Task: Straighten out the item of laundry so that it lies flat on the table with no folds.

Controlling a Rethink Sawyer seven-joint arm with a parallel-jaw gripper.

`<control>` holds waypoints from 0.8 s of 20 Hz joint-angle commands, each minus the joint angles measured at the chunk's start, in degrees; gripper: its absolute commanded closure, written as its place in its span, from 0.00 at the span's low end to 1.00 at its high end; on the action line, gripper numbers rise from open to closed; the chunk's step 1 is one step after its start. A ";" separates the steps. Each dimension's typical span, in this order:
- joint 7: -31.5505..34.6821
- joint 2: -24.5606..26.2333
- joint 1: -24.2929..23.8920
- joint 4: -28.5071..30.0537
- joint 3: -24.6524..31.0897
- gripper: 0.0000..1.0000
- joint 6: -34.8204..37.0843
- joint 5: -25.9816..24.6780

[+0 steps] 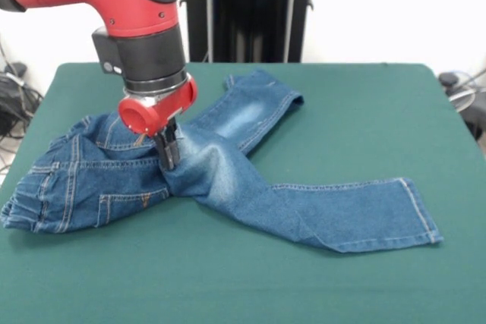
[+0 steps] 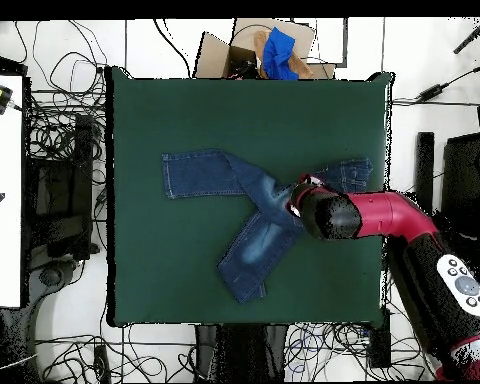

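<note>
The jeans (image 1: 228, 180) lie mid-table (image 1: 364, 104), legs spread toward one and four o'clock, waist still bunched at nine. The gripper (image 1: 168, 158) presses the crotch; its opening cannot be told.

No text, label, brand, number or sign can be read on anything in either view.

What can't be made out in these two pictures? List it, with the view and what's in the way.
- Gripper, front view: its tips press into the jeans; open or shut cannot be told.
- Gripper, overhead view: hidden under the arm.
- Waist end of the jeans, overhead view: mostly covered by the arm.
- Cloth under the crossing of the legs, both views: covered by the upper leg.
- Table, front view: near edge cut off by the picture's bottom.
</note>
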 commanded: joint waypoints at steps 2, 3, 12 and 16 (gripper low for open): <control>-2.11 -0.63 2.64 3.49 -3.61 1.00 2.58 -5.46; -1.34 -0.75 2.95 3.55 -3.77 1.00 2.21 -5.39; 1.67 0.42 2.61 1.88 -4.73 0.00 2.32 -3.10; 0.62 0.08 2.66 1.86 -4.78 0.00 3.34 -2.89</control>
